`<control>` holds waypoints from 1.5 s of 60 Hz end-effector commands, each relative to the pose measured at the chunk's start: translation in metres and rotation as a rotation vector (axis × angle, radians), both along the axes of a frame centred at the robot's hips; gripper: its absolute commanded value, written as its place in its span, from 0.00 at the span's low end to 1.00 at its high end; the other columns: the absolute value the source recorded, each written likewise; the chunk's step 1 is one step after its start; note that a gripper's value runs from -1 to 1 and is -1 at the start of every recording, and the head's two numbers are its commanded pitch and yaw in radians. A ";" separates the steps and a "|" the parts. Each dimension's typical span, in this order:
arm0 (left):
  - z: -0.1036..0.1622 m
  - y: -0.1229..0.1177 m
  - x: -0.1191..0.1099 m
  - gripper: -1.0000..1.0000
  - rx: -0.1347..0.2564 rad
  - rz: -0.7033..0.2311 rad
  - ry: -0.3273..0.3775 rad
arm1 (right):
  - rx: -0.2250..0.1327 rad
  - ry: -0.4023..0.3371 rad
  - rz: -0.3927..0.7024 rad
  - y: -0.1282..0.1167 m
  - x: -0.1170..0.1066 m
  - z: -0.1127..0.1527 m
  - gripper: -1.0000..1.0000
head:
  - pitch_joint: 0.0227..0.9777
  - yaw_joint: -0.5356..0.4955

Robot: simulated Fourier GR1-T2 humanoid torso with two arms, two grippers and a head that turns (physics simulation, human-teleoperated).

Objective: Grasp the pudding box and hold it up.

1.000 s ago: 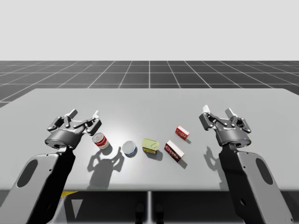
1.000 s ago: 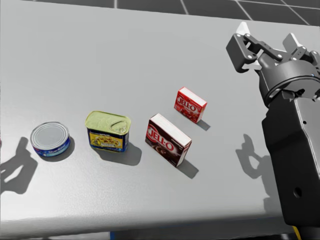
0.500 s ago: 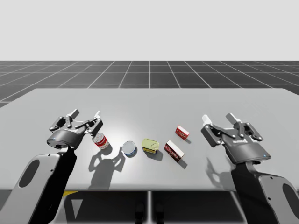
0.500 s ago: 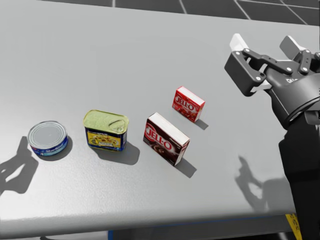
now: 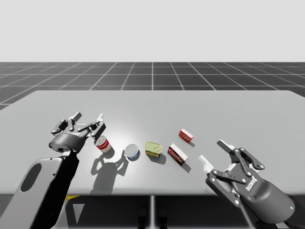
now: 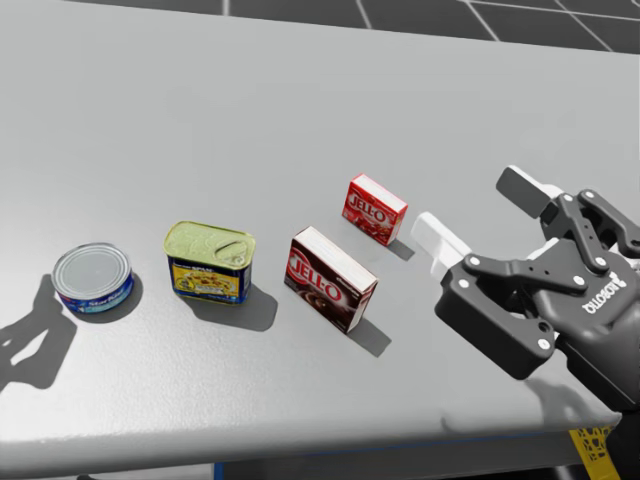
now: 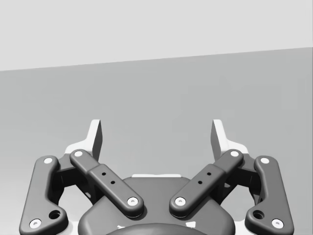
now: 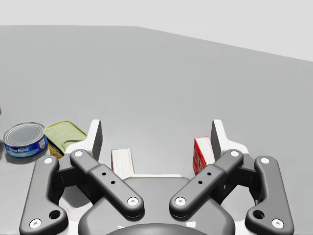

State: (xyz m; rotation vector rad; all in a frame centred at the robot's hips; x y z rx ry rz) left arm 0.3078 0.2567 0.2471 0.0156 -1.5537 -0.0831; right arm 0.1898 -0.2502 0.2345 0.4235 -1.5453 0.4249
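Observation:
The pudding box [image 5: 177, 154], dark brown with a white top, lies on the grey table [image 5: 152, 109] right of the middle [image 6: 332, 278]. My right gripper [image 5: 215, 155] hovers open, just right of it and nearer the front edge [image 6: 482, 215]. In the right wrist view the pudding box [image 8: 122, 160] sits ahead of the open gripper [image 8: 156, 134], close to one finger. A small red box [image 8: 200, 154] is by the other finger. My left gripper [image 5: 88, 119] is open at the far left, above a red-and-white can [image 5: 102, 143], with nothing between its fingers [image 7: 156, 134].
The small red box [image 5: 186, 136] stands just behind the pudding box. A yellow-green tin [image 5: 153, 149] and a flat blue can [image 5: 132, 151] lie in a row to its left. The table's front edge runs close below my right hand.
My right arm has swung from the back right toward the front edge, bringing its open gripper close to the pudding box. The left arm and the objects stayed put.

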 end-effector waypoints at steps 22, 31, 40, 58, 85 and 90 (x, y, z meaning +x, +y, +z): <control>-0.001 -0.003 0.000 0.00 0.006 -0.011 0.000 | -0.020 0.161 0.154 0.017 -0.002 -0.071 0.00 | 0.87 0.32; -0.001 -0.003 0.000 0.00 0.005 -0.011 0.000 | -0.024 0.199 0.147 0.021 0.003 -0.082 0.00 | 0.87 0.32; -0.001 -0.004 -0.001 0.00 0.005 -0.011 0.000 | -0.038 0.241 0.113 0.026 0.014 -0.096 0.00 | 0.86 0.32; -0.001 -0.004 -0.001 0.00 0.004 -0.011 0.000 | -0.052 0.257 0.085 0.038 0.032 -0.108 0.00 | 0.86 0.31; -0.001 -0.004 -0.001 0.00 0.004 -0.010 0.001 | -0.088 0.278 0.084 0.059 0.051 -0.109 0.00 | 0.85 0.31; -0.001 -0.004 -0.001 0.00 0.003 -0.009 0.002 | -0.104 0.264 0.073 0.058 0.049 -0.111 0.51 | 0.85 0.31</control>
